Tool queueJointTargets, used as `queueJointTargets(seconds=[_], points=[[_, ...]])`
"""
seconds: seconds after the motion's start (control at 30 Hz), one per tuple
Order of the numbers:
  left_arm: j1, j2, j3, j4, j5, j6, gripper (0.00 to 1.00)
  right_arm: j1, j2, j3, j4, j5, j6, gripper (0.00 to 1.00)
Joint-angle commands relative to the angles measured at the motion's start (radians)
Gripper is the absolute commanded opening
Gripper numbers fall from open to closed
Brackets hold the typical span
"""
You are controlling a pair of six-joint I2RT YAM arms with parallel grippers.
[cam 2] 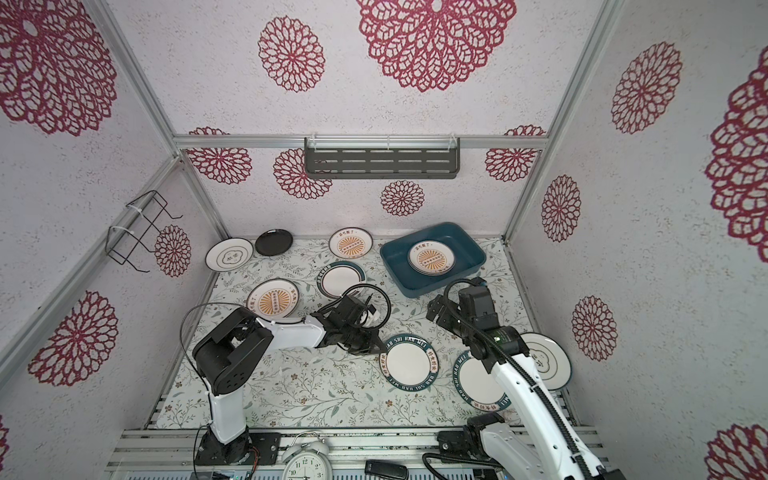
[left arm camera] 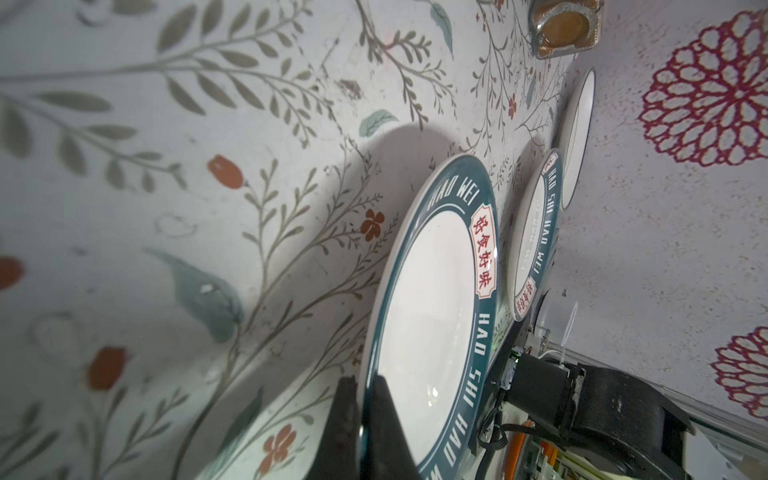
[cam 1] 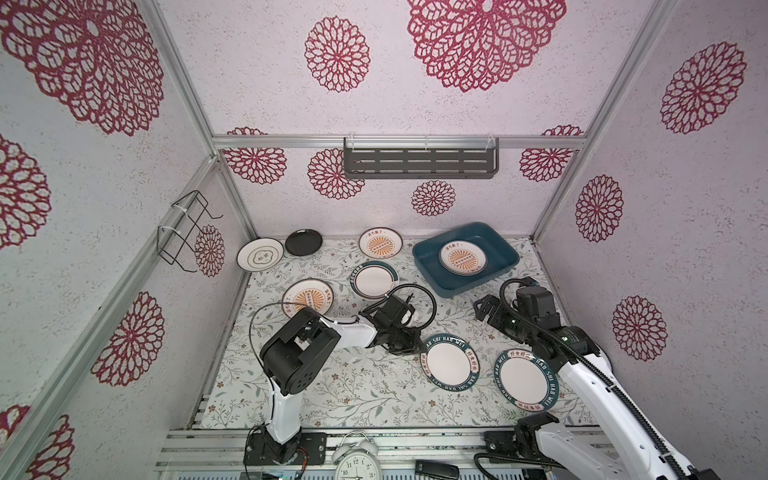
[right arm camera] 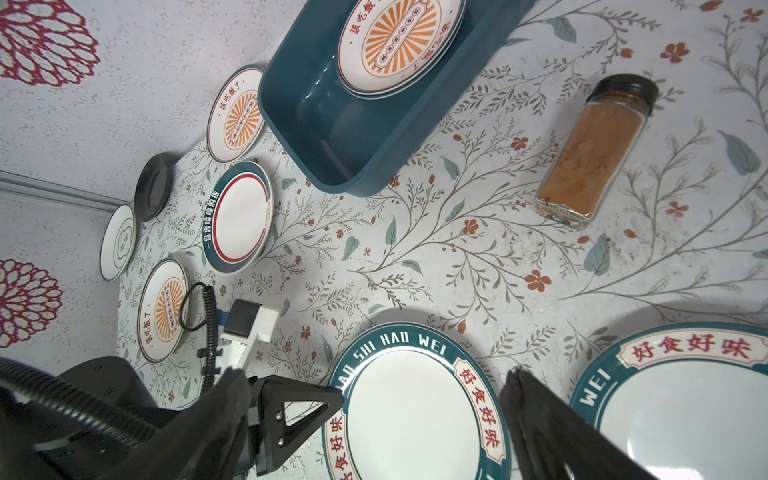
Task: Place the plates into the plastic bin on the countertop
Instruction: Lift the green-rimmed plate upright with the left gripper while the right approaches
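Toward the front of the countertop (cam 1: 353,386), your left gripper (left arm camera: 361,386) pinches the rim of the teal-rimmed plate (left arm camera: 428,316). Your right gripper (cam 1: 482,309) hangs wide open just beyond. Farther back, the bin (cam 1: 436,276) holds stacked sunburst plates (cam 1: 462,259).

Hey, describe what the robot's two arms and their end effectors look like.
The left arm and right arm both have glossy white link shells with chunky black joint housings. The left end effector and right end effector are black with tapered fingers. Each arm carries black corrugated cable conduit.
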State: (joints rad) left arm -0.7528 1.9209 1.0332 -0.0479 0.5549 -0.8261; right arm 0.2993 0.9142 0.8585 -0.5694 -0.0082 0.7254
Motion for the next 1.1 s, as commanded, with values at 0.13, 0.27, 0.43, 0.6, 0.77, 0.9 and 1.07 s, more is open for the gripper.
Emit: queueJointTargets(seconds=[0.13,0.27,0.43,0.6,0.77,0.9,1.07], points=[[0.035,-0.130,-0.030,-0.076,-0.084,-0.028,0.00,0.001,-0.017,-0.045,0.037,-0.050,-0.004,0.99],[0.045,-0.210,0.017,-0.171,-0.117,-0.006,0.00,0.000,-0.012,-0.059,0.082,-0.096,-0.003,0.99],[0.111,-0.260,0.111,-0.212,-0.080,-0.001,0.00,-0.007,0.026,-0.058,0.196,-0.197,0.009,0.99],[0.195,-0.238,0.239,-0.246,-0.033,0.010,0.00,-0.021,0.114,-0.023,0.280,-0.251,0.017,0.99],[0.252,-0.163,0.413,-0.313,-0.022,0.046,0.00,-0.029,0.221,0.042,0.321,-0.281,0.009,0.98],[0.295,-0.093,0.525,-0.329,0.036,0.058,0.00,-0.058,0.317,0.082,0.388,-0.312,0.031,0.92],[0.341,-0.021,0.622,-0.327,0.114,0.053,0.00,-0.091,0.442,0.129,0.529,-0.415,0.104,0.77]])
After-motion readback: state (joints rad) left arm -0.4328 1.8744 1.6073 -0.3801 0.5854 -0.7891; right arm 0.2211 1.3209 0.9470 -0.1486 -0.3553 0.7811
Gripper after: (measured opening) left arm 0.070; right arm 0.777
